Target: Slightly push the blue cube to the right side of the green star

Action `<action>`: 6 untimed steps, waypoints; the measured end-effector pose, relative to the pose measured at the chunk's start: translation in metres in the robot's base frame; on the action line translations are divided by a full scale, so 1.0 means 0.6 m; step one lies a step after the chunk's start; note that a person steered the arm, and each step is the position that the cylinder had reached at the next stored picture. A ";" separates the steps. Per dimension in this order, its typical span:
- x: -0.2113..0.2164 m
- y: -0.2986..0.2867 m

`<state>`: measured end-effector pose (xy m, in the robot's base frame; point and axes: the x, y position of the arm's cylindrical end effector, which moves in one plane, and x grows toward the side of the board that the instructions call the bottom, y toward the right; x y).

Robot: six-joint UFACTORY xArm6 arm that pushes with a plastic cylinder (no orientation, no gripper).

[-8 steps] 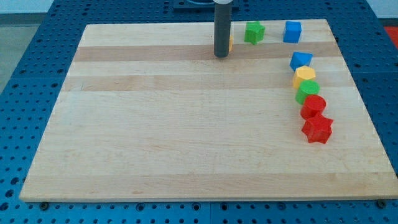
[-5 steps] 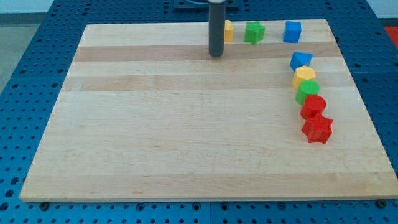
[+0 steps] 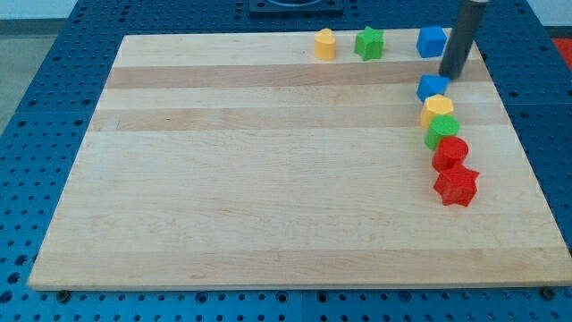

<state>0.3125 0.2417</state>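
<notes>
My tip (image 3: 452, 77) is seen at the upper right of the frame, just right of and below the blue cube (image 3: 431, 42), just above a blue block (image 3: 433, 87); no claw is carried (only a bare rod). The cube is set near the board's (image 3: 268, 179) top edge, turned slightly askew to it, right of the green star (image 3: 368, 43); open wood is left between them; a yellow block (image 3: 325, 44) is placed left of the star.

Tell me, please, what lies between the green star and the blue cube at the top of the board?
Nothing: in the camera view, only bare wood separates the green star from the blue cube. My tip stands just below-right of the cube.
</notes>
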 end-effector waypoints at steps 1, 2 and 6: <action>-0.065 0.074; -0.161 0.118; -0.127 0.019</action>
<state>0.2365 0.2528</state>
